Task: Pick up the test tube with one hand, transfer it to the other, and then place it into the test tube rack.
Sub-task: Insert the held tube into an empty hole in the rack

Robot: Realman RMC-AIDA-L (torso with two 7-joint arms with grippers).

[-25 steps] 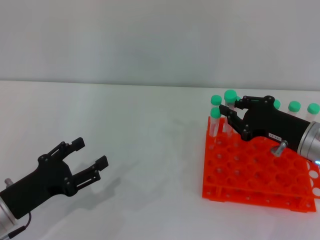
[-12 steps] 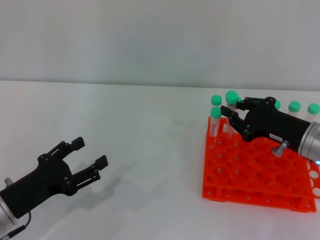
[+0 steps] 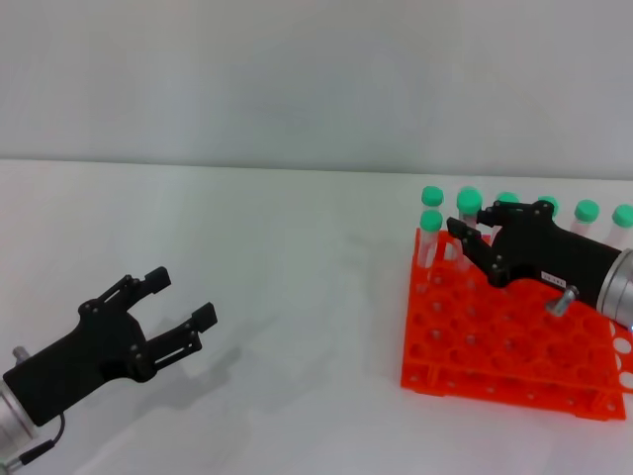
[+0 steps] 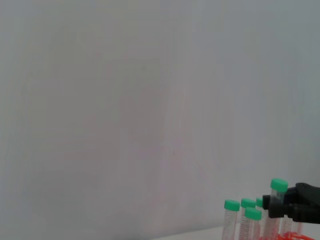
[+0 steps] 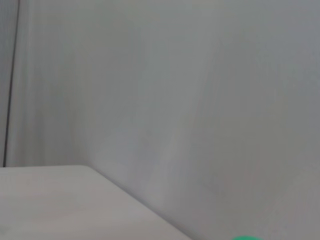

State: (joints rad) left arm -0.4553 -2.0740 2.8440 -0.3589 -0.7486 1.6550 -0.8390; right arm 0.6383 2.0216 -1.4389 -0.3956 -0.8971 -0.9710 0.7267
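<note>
Test tube (image 3: 467, 220), one item: slim clear plastic body, round green cap, standing upright at the far-left part of the test tube rack (image 3: 495, 341), between the closed fingers of the right gripper (image 3: 467, 235), which gripped it. Compared with a second before, the right gripper sat slightly lower and farther right, and the tube stood alone with its cap raised above neighbouring capped tubes (image 3: 431, 236); judged still held. Rack: bright orange-red grid, on white table (image 3: 297, 297). Left gripper (image 3: 176, 315): fingers spread, empty, hovering low near the table's left, well apart from the rack.
</note>
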